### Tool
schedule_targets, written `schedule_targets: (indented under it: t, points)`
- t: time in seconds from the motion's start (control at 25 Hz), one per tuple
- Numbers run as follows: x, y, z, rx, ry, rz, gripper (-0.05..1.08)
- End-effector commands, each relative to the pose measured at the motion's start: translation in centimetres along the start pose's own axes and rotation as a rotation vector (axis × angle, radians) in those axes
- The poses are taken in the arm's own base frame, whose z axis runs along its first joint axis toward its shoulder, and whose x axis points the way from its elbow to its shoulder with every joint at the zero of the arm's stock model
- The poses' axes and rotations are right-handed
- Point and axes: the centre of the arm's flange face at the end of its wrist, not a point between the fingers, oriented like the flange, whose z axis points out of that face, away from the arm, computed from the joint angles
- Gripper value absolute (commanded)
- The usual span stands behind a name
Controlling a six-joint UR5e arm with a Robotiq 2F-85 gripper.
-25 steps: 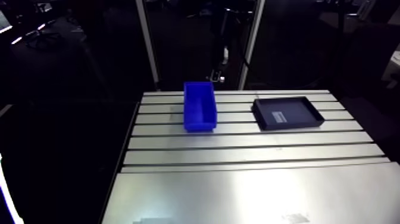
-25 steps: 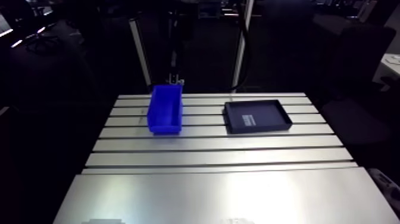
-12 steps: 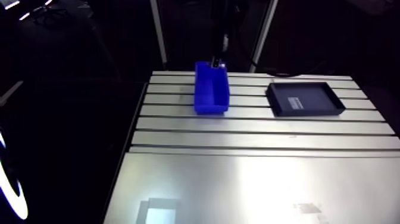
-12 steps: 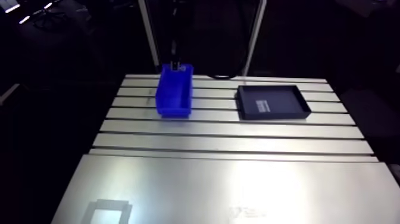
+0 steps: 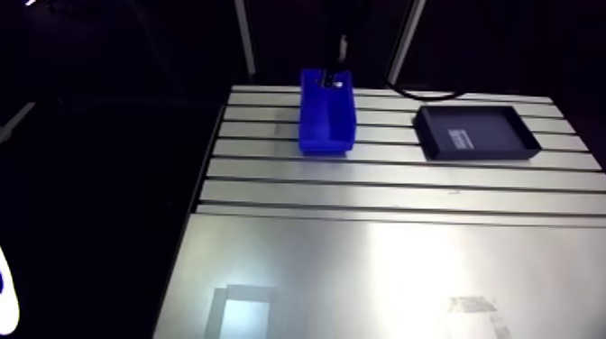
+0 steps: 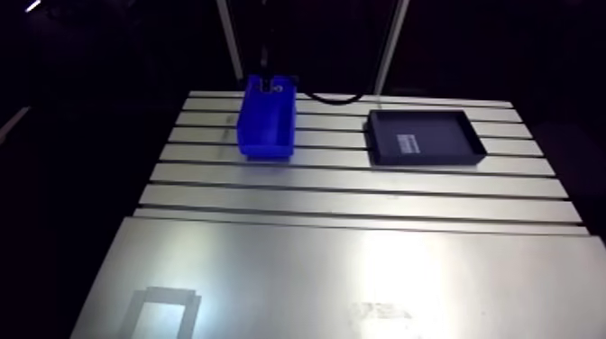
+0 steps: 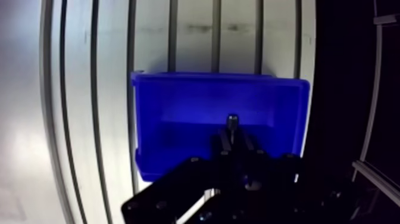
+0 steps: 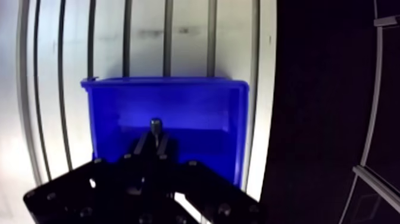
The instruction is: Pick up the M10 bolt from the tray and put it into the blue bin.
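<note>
Wrist view: the gripper (image 7: 233, 138), fingers pinched close, clasps the M10 bolt (image 7: 232, 121), whose head shows just past the fingertips. Bolt and gripper hang over the open blue bin (image 7: 178, 107), which sits on the slotted table (image 7: 77, 89). Arm view: the black tray (image 5: 473, 132) lies well apart from the bin, toward the table's far end.

Glare washes the near table (image 5: 388, 270); surroundings dark, gripper (image 7: 233, 128) seemingly backlit.
</note>
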Motion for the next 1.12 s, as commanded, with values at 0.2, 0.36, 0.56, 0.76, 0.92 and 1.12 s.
schedule_targets:
  t: [0.2,0.36,0.56,0.76,0.92,1.12]
  points:
    - [0.8,0.1,2.7,0.026,-0.043,-0.001,1.05]
    - [1.4,0.2,3.9,0.033,-0.053,-0.013,1.05]
    - [1.3,0.1,4.4,0.026,-0.066,-0.014,1.05]
    - [1.6,0.2,5.3,0.023,-0.091,-0.022,1.05]
    - [1.6,-0.1,5.8,0.031,-0.1,-0.023,1.05]
    - [1.6,-0.3,7.2,0.052,-0.121,-0.011,1.04]
